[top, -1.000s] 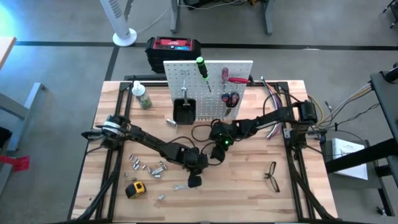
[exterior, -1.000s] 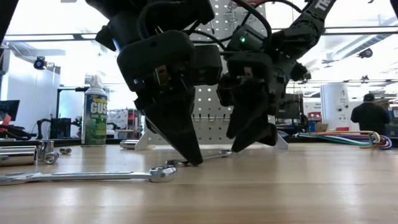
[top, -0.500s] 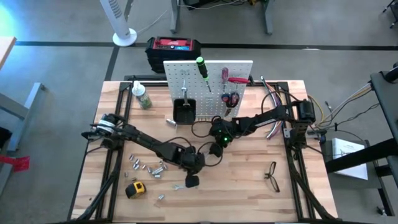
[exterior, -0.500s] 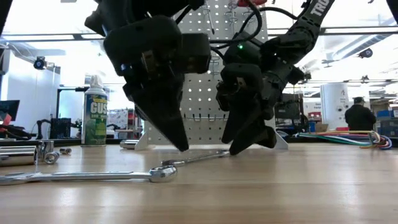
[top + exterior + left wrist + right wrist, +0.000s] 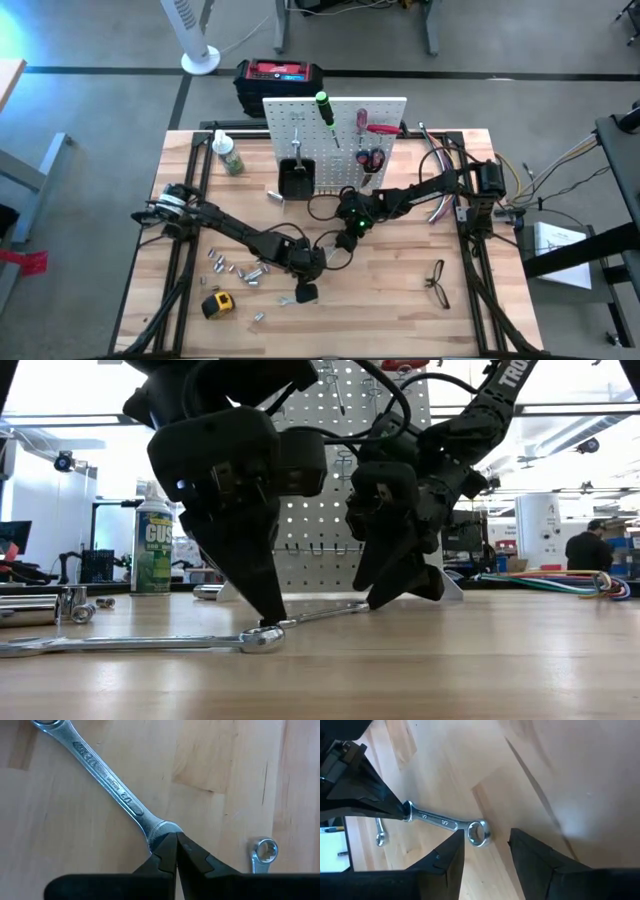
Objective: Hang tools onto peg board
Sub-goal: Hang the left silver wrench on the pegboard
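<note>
- The left gripper [image 5: 176, 851] is down at the table [image 5: 400, 310] near its middle, fingers pressed tight together with nothing between them; their tips touch one end of a silver wrench [image 5: 107, 782] lying flat on the wood.
- The right gripper [image 5: 485, 847] hangs low just beyond that wrench's ring end, fingers parted to a narrow gap and holding nothing; the ring end [image 5: 477, 832] lies on the table between and just ahead of them.
- A second wrench [image 5: 130, 644] lies nearer the low camera, flat on the table, just beside the left gripper's tips.
- The peg board [image 5: 335, 135] stands upright at the far middle of the table; a green-handled screwdriver [image 5: 325, 106], a red-handled screwdriver [image 5: 362, 120] and red-handled pliers [image 5: 370, 158] hang on it; a black bin [image 5: 296, 178] sits on its front.
- A yellow tape measure [image 5: 216, 303] sits at the near left; black-framed glasses [image 5: 437, 281] lie at the near right.
</note>
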Robot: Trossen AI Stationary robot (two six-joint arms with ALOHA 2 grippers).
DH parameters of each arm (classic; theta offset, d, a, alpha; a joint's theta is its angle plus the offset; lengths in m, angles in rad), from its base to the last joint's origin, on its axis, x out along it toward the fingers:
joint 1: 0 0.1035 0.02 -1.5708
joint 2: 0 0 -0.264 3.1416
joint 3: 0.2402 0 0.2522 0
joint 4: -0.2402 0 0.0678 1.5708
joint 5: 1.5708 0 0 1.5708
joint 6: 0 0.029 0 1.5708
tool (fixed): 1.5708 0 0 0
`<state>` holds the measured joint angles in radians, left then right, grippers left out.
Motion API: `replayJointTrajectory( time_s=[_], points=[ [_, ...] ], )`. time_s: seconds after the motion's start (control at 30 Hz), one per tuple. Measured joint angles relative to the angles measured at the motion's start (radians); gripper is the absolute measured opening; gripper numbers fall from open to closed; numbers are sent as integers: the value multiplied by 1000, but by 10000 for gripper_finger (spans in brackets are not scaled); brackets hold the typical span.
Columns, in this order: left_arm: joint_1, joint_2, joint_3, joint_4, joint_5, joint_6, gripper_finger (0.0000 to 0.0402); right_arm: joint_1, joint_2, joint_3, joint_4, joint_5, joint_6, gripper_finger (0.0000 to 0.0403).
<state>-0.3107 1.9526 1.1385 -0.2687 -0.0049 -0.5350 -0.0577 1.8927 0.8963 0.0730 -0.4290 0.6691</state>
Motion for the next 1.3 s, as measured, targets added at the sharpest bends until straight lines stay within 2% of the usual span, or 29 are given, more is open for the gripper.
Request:
replayJointTrajectory(
  time_s=[0.23,0.5,0.87,1.03,1.2,1.3],
  points=[
    [4,6,-2,11,-32,-7,0,9,3,9,-3,-37,19,146],
    [7,56,-1,69,-24,-9,0,25,9,26,-6,-35,20,146],
    [10,62,-1,73,-16,-10,0,26,37,53,5,-105,-20,139],
    [17,63,-2,75,-63,-9,0,43,10,63,35,-230,-34,111],
    [16,63,-2,75,-72,-11,0,48,10,66,-1,-151,-33,77],
    [16,63,-2,74,-69,-18,0,38,-1,72,-76,-32,-38,63]
  ],
)
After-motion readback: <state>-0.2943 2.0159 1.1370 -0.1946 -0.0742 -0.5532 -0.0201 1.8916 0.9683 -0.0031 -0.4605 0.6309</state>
